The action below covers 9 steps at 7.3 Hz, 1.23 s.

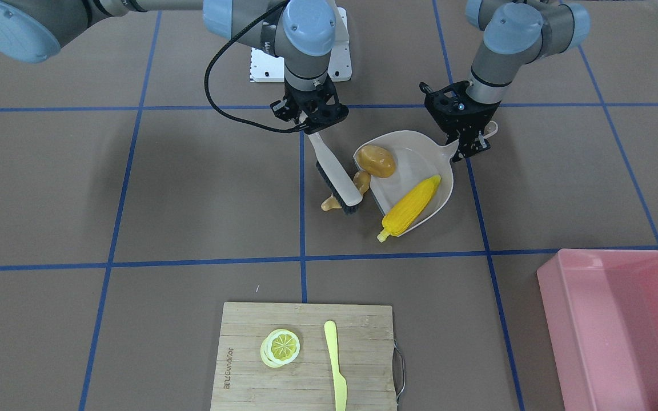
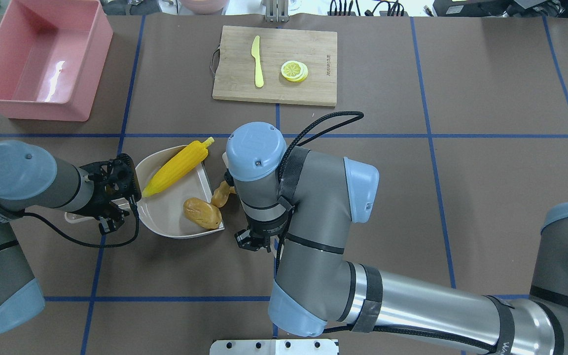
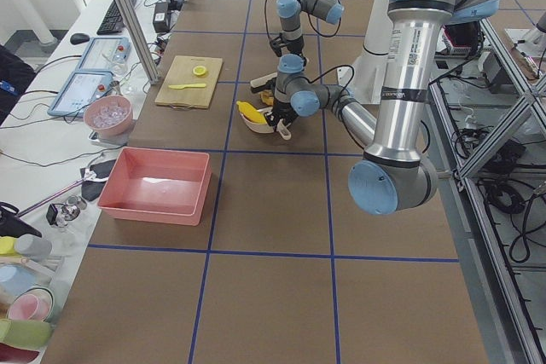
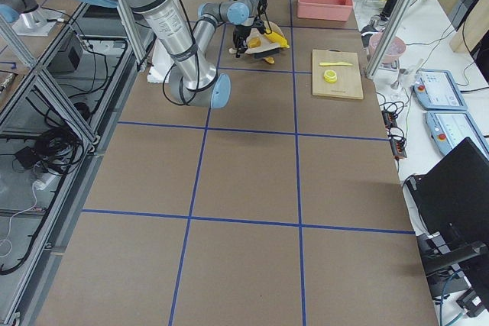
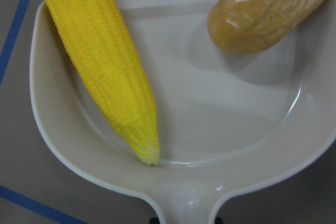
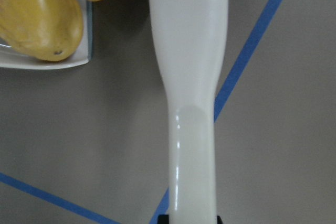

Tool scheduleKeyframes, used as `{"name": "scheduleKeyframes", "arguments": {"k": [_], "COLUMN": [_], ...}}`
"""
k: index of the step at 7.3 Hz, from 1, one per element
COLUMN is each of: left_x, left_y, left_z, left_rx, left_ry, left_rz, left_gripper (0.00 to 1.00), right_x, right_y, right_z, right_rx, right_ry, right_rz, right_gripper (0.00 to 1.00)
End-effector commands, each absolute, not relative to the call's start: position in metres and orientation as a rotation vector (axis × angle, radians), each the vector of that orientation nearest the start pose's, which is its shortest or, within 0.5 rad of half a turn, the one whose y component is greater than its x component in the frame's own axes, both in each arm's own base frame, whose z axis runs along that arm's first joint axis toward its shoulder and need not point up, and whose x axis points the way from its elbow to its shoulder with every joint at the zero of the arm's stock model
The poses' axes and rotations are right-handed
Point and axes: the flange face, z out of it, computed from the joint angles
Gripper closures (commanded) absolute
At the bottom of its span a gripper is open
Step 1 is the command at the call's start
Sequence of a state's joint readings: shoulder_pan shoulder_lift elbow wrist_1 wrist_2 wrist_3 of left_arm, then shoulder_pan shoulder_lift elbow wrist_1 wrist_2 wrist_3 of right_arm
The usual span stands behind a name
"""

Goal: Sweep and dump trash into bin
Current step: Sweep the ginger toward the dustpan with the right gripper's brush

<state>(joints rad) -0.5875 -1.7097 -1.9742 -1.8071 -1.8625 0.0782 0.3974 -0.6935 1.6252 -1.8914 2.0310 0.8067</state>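
Observation:
A beige dustpan [image 1: 426,157] lies on the brown table mat. The yellow corn cob [image 1: 412,205] lies in it with its end over the lip. The brown potato [image 1: 376,161] sits at the pan's open edge. The tan ginger root [image 1: 360,181] lies on the mat just outside the lip, partly hidden by a white brush [image 1: 334,171]. My left gripper [image 1: 469,142] is shut on the dustpan handle. My right gripper [image 1: 312,123] is shut on the brush handle [image 6: 191,77]. The pink bin [image 2: 37,59] stands empty at the far left of the overhead view.
A wooden cutting board [image 1: 249,365] holds a lemon slice [image 1: 280,347] and a yellow knife [image 1: 334,365] across the table from the robot. A white base plate [image 1: 260,68] sits by the robot. Blue tape lines cross the mat.

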Motion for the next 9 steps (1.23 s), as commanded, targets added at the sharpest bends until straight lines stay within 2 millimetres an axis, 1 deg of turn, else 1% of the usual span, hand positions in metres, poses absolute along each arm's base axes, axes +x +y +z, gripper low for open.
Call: {"name": "scheduleKeyframes", "arguments": {"k": [1, 2, 3, 4, 5, 7, 8, 9], "left_x": [0.386, 0.386, 0.386, 0.386, 0.386, 0.386, 0.386, 0.385], "left_y": [-0.383, -0.383, -0.383, -0.383, -0.383, -0.383, -0.383, -0.382], "left_z": [0.377, 0.377, 0.378, 0.378, 0.378, 0.379, 0.378, 0.378], "left_rx": [0.609, 0.609, 0.608, 0.608, 0.608, 0.606, 0.608, 0.608], "left_ry": [0.621, 0.621, 0.620, 0.620, 0.620, 0.620, 0.620, 0.620], "left_rz": [1.112, 1.112, 1.112, 1.112, 1.112, 1.112, 1.112, 1.112], "left_gripper": [1.00, 1.00, 1.00, 1.00, 1.00, 1.00, 1.00, 1.00], "right_x": [-0.575, -0.552, -0.555, -0.570, -0.582, -0.603, -0.612, -0.617], "right_y": [-0.368, -0.386, -0.389, -0.390, -0.388, -0.384, -0.383, -0.376], "right_z": [0.131, 0.152, 0.182, 0.200, 0.212, 0.206, 0.195, 0.176], "right_rx": [-0.043, -0.045, -0.063, -0.060, -0.089, -0.142, -0.198, -0.223], "right_ry": [-0.750, -0.703, -0.666, -0.698, -0.713, -0.755, -0.811, -0.848], "right_rz": [-0.456, -0.451, -0.429, -0.418, -0.369, -0.304, -0.257, -0.237], "right_gripper": [1.00, 1.00, 1.00, 1.00, 1.00, 1.00, 1.00, 1.00]}}
